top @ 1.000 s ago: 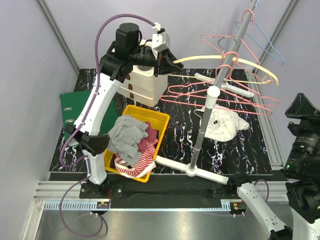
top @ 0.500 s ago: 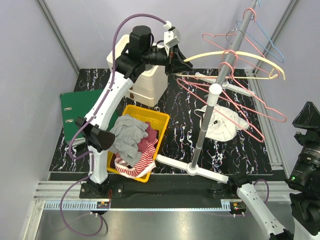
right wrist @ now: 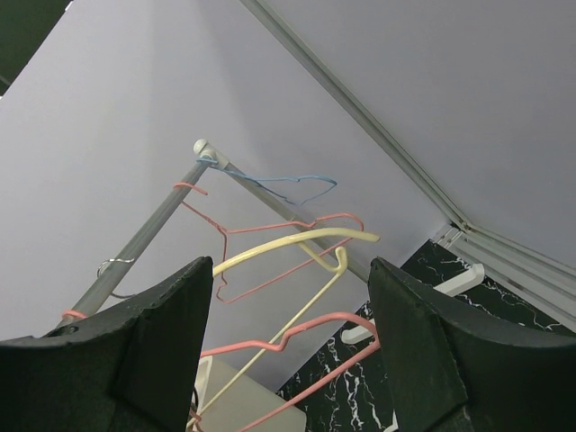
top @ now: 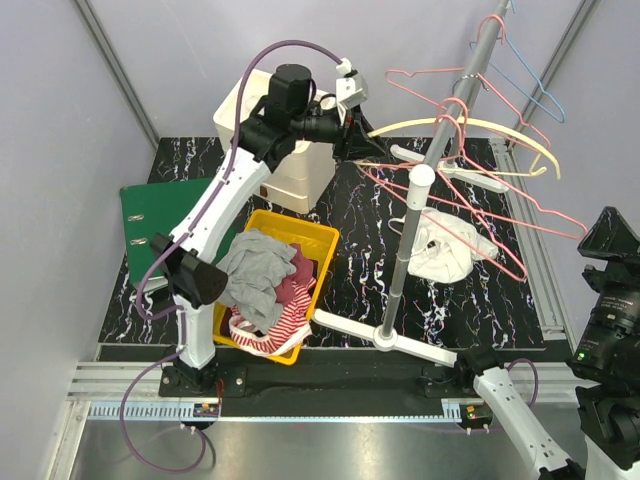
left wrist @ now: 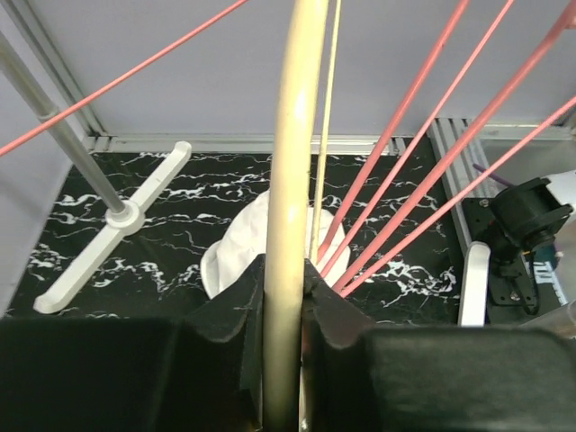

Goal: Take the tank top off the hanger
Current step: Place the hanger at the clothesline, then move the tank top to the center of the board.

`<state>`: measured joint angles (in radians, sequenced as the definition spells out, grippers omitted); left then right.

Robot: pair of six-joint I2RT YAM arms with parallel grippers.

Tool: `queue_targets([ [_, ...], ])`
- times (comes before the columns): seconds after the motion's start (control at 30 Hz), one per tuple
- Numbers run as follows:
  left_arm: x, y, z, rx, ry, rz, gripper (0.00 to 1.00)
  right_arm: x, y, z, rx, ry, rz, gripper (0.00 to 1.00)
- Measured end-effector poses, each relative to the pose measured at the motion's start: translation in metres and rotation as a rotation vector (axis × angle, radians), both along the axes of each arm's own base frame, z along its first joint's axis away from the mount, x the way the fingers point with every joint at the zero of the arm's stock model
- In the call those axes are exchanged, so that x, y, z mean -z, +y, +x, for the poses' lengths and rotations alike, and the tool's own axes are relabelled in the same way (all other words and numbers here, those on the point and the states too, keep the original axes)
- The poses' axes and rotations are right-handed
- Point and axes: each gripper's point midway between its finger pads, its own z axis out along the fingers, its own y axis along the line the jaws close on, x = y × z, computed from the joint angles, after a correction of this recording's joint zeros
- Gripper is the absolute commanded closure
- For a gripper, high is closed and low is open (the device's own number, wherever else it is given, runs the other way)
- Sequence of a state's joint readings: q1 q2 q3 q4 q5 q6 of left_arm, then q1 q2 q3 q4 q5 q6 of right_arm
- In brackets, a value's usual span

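Cream plastic first: pinching the cream hanger [left wrist: 292, 171] near one arm tip with the left end effector [left wrist: 284, 270], fingers [left wrist: 236, 310] narrow and pressing on the bar from both sides. Holding it farther right than a second ago, nearer the rack pole [top: 402, 260]. Showing the pink hangers [left wrist: 389, 135] swung out rightward since then, with their long lower bars now slanting down toward the right rail of the counter [top: 350, 220]. Lying crumpled on that black marbled counter, off every hanger and just beside the pole: the white tank top [top: 450, 250], staying where it was a second ago. Keeping the right end effector [right wrist: 288, 270] wide, gripping nothing, looking up at the hangers from the right side. Leaving the yellow bin [top: 300, 222] of clothes unmoved beside the left arm.
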<state>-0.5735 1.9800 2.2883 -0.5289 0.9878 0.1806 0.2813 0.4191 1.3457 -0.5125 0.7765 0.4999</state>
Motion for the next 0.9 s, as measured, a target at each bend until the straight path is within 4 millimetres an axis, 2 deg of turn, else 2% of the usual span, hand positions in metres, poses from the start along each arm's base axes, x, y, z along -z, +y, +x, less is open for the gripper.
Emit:
queue_targets([
  [0.13,-0.007,0.01,0.006,-0.058,-0.019,0.005,0.45,0.001,0.0,-0.002,-0.003,-0.002,0.007,0.23],
  [0.2,-0.01,0.02,0.014,-0.137,-0.023,0.015,0.2,0.002,0.0,-0.003,-0.004,-0.004,0.01,0.23],
  [0.3,-0.02,0.043,0.018,-0.266,-0.007,0.014,0.13,0.005,0.0,-0.003,-0.006,0.006,0.011,0.23],
  [0.37,-0.033,0.061,0.016,-0.34,-0.008,-0.008,0.05,0.007,0.0,-0.003,-0.006,0.014,0.01,0.23],
  [0.43,-0.048,0.085,0.014,-0.429,-0.003,-0.043,0.01,0.008,0.0,-0.002,-0.008,0.019,0.011,0.22],
  [0.57,-0.074,0.135,0.002,-0.641,-0.002,-0.122,0.01,0.012,0.0,-0.004,-0.011,0.025,0.015,0.22],
  [0.63,-0.08,0.157,-0.004,-0.753,0.022,-0.17,0.01,0.012,-0.001,-0.007,-0.013,0.018,0.02,0.22],
  [0.73,-0.065,0.186,-0.013,-0.911,0.116,-0.23,0.01,0.013,-0.001,-0.009,-0.015,0.01,0.028,0.22],
  [0.8,-0.033,0.201,-0.023,-0.989,0.222,-0.261,0.01,0.015,-0.001,-0.009,-0.016,0.011,0.031,0.22],
  [0.9,0.031,0.212,-0.04,-1.042,0.383,-0.289,0.03,0.022,0.001,-0.005,-0.019,0.024,0.033,0.22],
])
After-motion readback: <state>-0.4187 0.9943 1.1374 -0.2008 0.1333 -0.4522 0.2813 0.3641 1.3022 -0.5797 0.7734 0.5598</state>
